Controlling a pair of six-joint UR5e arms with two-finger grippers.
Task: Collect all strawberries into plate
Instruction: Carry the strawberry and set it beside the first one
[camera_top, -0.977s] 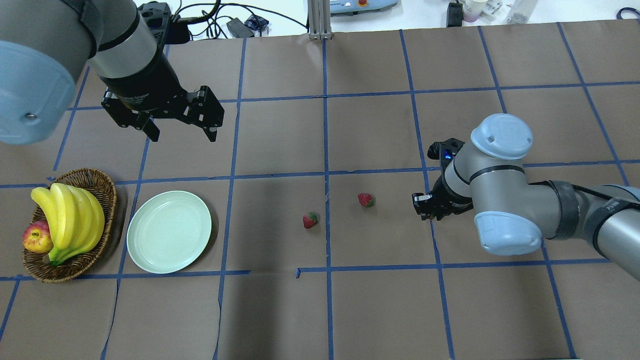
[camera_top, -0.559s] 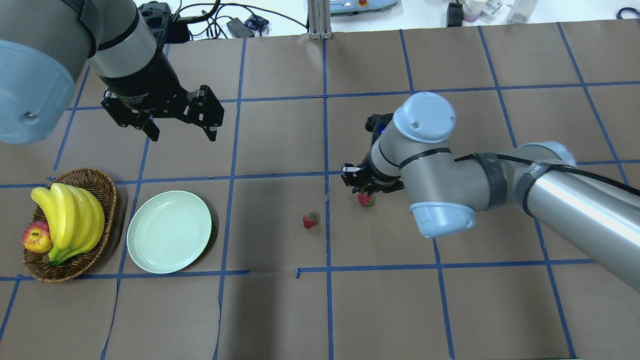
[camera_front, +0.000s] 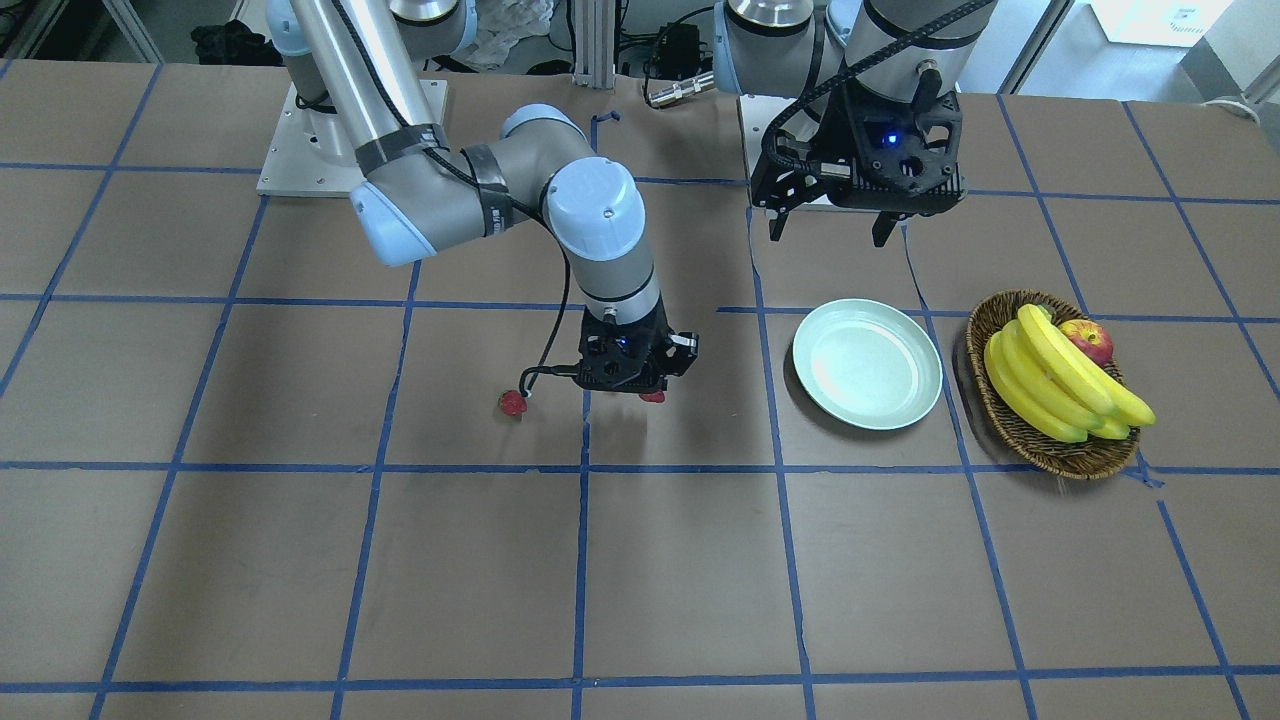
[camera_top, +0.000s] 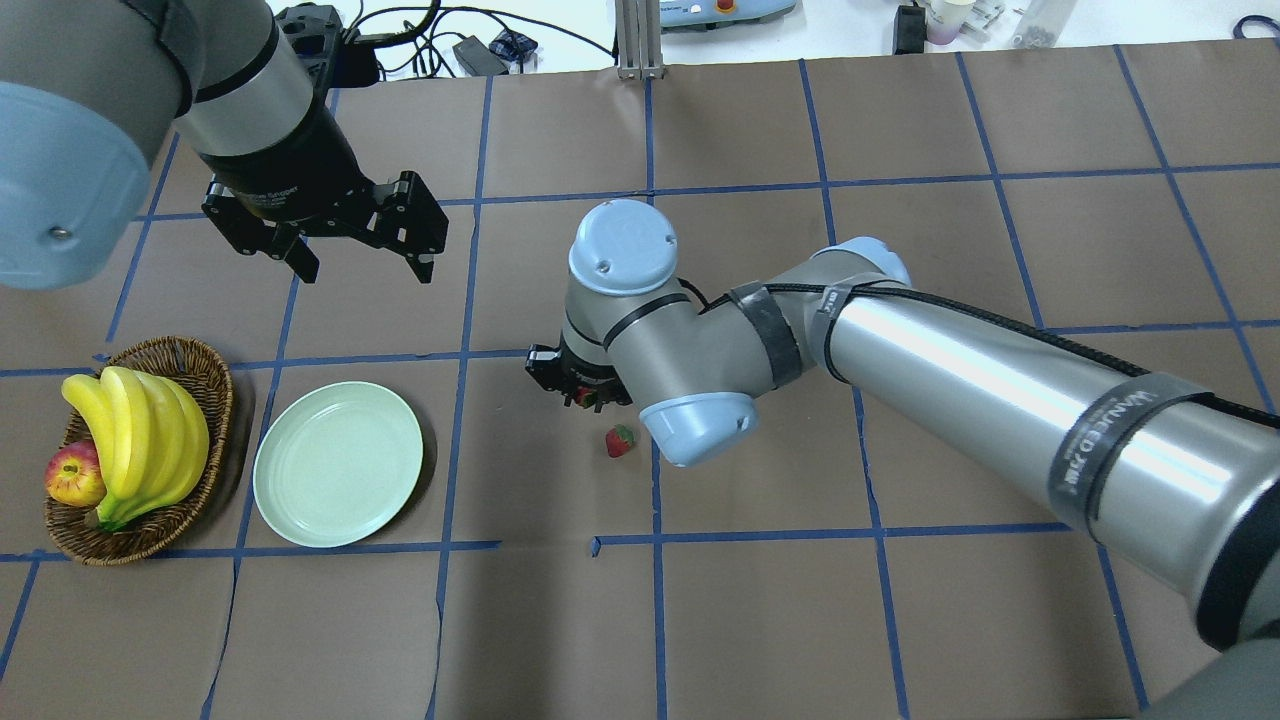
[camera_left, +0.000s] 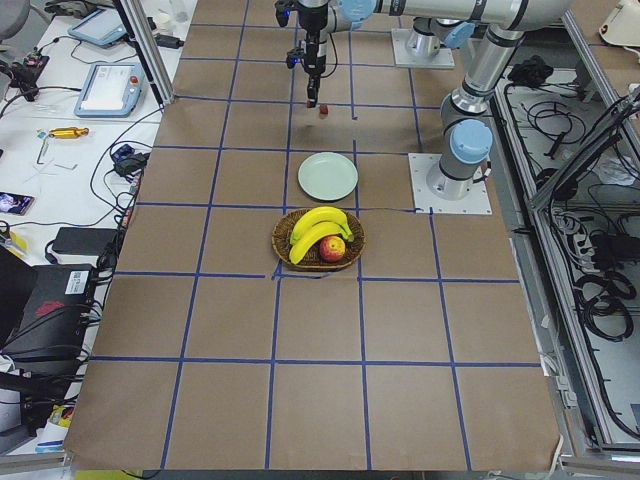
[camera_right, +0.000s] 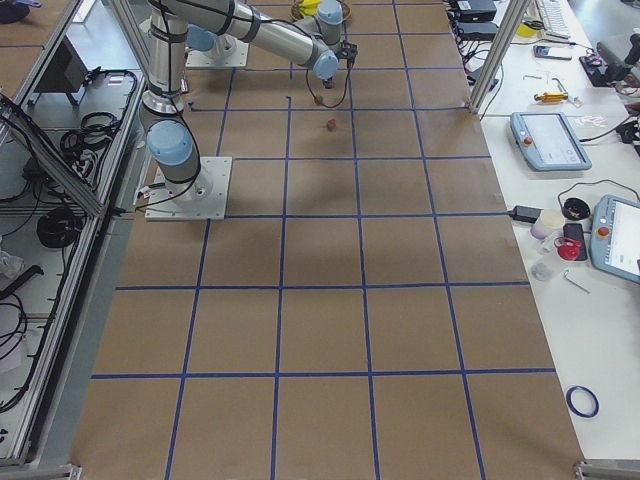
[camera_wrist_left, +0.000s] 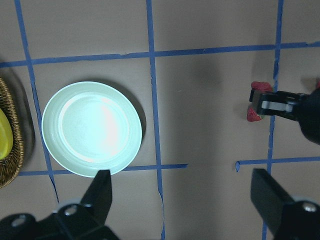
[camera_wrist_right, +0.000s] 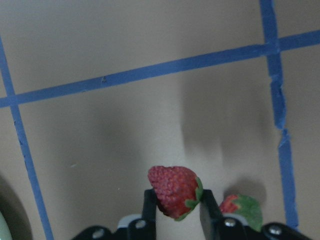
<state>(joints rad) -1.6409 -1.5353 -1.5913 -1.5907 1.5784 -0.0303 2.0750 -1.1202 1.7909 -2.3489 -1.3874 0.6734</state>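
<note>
Although the table (camera_top: 760, 620) is wrapped edge to edge in brown paper, blue tape lines (camera_top: 655, 300) cut it into a grid of large squares, and the paper is torn and creased in places along the tape. The right gripper (camera_wrist_right: 177, 202) hangs low over a square near the middle, its two fingers closed snugly on the held strawberry (camera_wrist_right: 172, 187). Just beside it, down on the paper, lies a second strawberry (camera_top: 620, 440), close to a long tape line on that line's robot-left side. A third strawberry (camera_front: 512, 403) lies across the line toward the robot's right, near a black cable looping from the right wrist.

The plate (camera_top: 338, 463), pale mint green and glossy, sits flat on the robot's left part of the table, well apart from all three berries. Just beside it is a wicker basket (camera_top: 205, 365) holding bananas (camera_top: 145, 430) and an apple (camera_top: 75, 475). The left gripper (camera_top: 365, 268) hovers above the paper beyond the plate, its fingers spread wide around nothing.

A white mounting slab (camera_left: 478, 205) carries an arm base on the robot's side of the table. Past the far edge an aluminium post (camera_top: 638, 40) rises, and a white bench there holds black leads and a power brick (camera_top: 480, 55). The side views show a white bench with teach pendants (camera_right: 548, 140) along the operators' side. A metal tray of coiled black cables (camera_left: 575, 130) runs behind the robot.
</note>
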